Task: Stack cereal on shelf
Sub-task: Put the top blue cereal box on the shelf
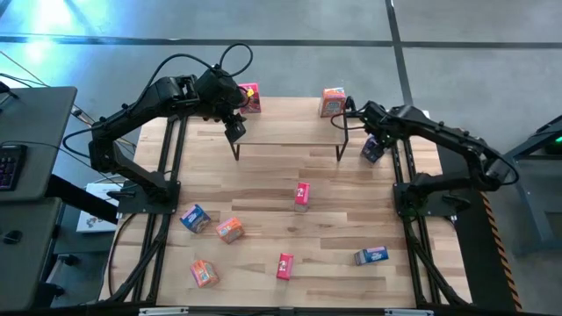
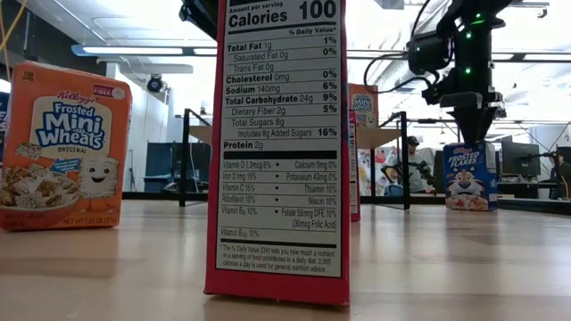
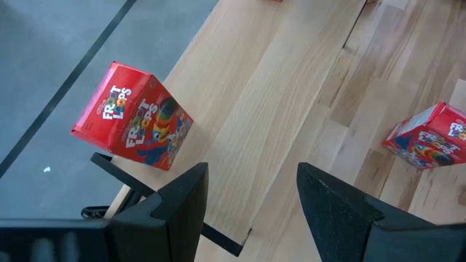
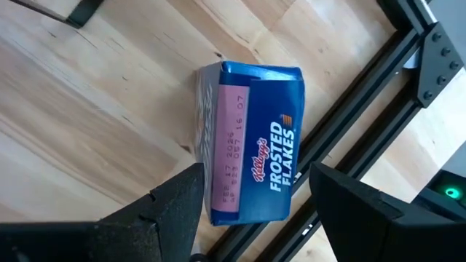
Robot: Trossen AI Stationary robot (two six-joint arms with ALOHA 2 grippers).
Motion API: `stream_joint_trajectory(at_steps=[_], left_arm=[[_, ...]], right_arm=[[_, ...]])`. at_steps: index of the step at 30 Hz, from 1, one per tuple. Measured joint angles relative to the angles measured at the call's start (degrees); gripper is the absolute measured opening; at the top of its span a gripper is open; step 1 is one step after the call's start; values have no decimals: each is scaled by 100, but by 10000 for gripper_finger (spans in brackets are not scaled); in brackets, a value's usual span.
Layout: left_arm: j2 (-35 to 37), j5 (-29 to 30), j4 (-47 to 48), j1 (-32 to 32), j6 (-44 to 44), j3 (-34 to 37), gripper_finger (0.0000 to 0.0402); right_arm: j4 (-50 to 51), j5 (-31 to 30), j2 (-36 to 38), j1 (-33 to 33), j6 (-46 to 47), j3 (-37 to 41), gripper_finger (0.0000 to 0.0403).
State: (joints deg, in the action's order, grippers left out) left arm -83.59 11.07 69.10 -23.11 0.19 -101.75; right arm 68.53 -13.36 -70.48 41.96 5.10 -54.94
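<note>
Pale wood with a smooth, faintly satin finish on the table [image 1: 334, 263], laid in plank strips, and the shelf [image 3: 291, 94] board shows the same light grain on thin matt black metal legs. Printed cardboard with a slight sheen on the red cereal box [image 3: 135, 116] and the blue cereal box [image 4: 255, 142]. Matt black plastic on the left gripper [image 3: 251, 211] fingers.

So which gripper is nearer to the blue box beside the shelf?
Right. The right gripper hangs directly above the blue box; the left gripper is at the shelf's opposite end.
</note>
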Motion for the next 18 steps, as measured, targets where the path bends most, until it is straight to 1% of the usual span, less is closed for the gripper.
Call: stream_joint_trajectory(at_steps=[13, 18], left_arm=[[0, 0, 0, 0, 1, 0, 202], [0, 2, 0, 2, 50, 0, 202]], right_arm=[[2, 8, -427, 6, -17, 0, 238], [2, 6, -439, 6, -19, 0, 211]])
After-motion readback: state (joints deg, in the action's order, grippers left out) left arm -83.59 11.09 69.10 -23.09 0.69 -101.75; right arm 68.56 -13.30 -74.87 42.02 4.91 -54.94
